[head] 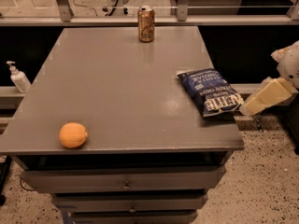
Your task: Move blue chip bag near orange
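Note:
The blue chip bag (210,91) lies flat on the right side of the grey table (117,87), close to its right edge, with its white lettering facing up. The orange (73,135) sits near the table's front left corner, far from the bag. My gripper (256,104) is a cream-coloured piece that comes in from the right edge of the view. It hangs just off the table's right side, and its tip is beside the bag's near right corner. It holds nothing that I can see.
A tall gold-brown drink can (146,24) stands upright at the middle of the table's far edge. A white pump bottle (18,78) stands on a ledge left of the table. Drawers (126,181) sit under the tabletop, above a speckled floor.

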Robot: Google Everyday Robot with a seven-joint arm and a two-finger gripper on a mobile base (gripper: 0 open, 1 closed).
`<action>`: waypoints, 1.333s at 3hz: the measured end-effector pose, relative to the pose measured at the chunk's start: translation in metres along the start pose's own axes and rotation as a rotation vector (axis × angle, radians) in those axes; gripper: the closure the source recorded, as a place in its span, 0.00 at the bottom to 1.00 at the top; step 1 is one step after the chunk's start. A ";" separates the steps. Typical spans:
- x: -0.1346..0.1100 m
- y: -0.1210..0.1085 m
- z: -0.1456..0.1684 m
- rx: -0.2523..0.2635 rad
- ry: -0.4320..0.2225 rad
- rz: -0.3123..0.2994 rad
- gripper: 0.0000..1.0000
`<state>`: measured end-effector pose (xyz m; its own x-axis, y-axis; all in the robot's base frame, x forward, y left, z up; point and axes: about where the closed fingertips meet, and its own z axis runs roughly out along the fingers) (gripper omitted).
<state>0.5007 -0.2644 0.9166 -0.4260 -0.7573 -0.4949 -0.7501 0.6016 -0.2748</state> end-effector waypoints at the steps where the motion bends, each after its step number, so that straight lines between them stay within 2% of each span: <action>1: 0.003 -0.006 0.031 -0.035 -0.073 0.084 0.00; 2: -0.004 -0.003 0.060 -0.091 -0.135 0.132 0.00; 3: -0.018 0.002 0.080 -0.140 -0.178 0.145 0.00; 4: -0.023 0.010 0.094 -0.184 -0.202 0.153 0.18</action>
<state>0.5501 -0.2172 0.8479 -0.4460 -0.5848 -0.6776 -0.7715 0.6349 -0.0401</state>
